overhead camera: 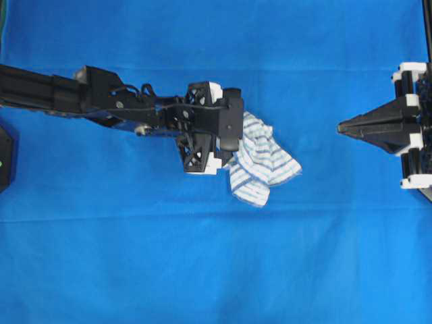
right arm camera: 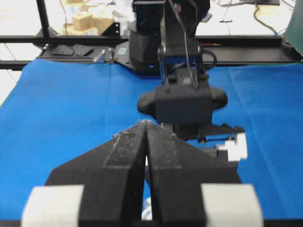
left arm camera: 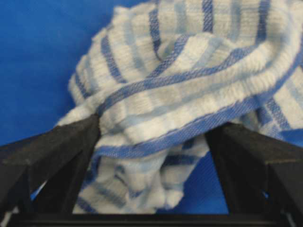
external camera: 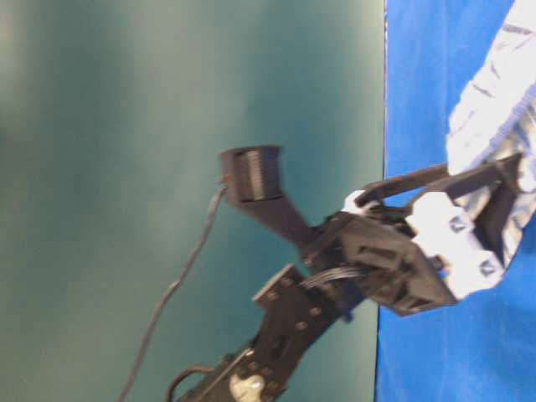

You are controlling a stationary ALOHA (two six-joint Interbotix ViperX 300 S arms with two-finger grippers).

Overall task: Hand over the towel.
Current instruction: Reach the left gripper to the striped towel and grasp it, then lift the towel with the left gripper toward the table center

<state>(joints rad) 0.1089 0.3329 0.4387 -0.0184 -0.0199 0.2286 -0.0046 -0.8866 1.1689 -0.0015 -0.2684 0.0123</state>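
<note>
Left tool spread around the towel, right tool clenched and waiting.

From here I see my left tool point(overhead camera: 226, 145) reached to the middle of the blue tabletop point(overhead camera: 216, 270), its fingers point(left arm camera: 52, 156) spread wide on either side of the crumpled striped towel point(overhead camera: 260, 158), which lies bunched on the cover between them, not gripped. My right tool point(overhead camera: 344, 126) sits well apart at the right edge, pointing toward the towel, its fingers pressed together on nothing.
</note>
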